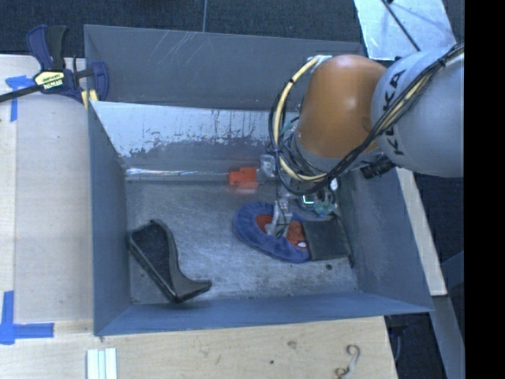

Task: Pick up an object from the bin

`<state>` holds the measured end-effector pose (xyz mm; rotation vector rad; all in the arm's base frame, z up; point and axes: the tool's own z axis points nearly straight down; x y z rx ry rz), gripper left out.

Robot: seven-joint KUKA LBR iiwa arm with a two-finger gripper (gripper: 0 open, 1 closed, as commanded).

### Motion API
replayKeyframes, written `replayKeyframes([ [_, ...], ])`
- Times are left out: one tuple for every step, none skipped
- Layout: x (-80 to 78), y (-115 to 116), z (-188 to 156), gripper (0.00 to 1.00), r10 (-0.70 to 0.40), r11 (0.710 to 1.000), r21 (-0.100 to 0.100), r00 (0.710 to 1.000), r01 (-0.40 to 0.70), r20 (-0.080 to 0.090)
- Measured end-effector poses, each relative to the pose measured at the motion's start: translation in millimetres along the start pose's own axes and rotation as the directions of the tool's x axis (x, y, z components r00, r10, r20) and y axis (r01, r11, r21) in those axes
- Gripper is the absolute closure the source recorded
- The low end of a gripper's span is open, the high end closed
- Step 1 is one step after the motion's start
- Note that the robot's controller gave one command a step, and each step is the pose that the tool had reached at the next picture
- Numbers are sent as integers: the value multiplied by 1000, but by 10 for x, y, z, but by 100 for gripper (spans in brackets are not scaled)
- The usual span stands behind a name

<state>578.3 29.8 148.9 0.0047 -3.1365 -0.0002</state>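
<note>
Gripper down on a blue soft thing right of the middle of the bin floor.

Nearest the front, at the left of the grey metal bin, a black bent piece lies alone on the floor, well apart from everything else. Further in and right of centre lies a rumpled blue soft thing with red patches. The gripper is lowered straight onto its middle, the tip touching or pressed into it. Whether the jaws are spread, together or pinching it cannot be told. Just to the right of the blue thing, touching its edge, is a dark flat slab. Farthest back, against the foot of the rear wall, sits a small orange block, just behind the gripper. The arm's orange wrist cover hangs above it.
</note>
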Motion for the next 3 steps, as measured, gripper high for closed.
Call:
replayKeyframes([
  [82,-434,821,0,30,1000,-2,1000,-30,0],
  [35,-429,758,100,27,1000,0,999,-27,18],
  [274,-339,-982,100,-9,1000,1,1000,9,17],
])
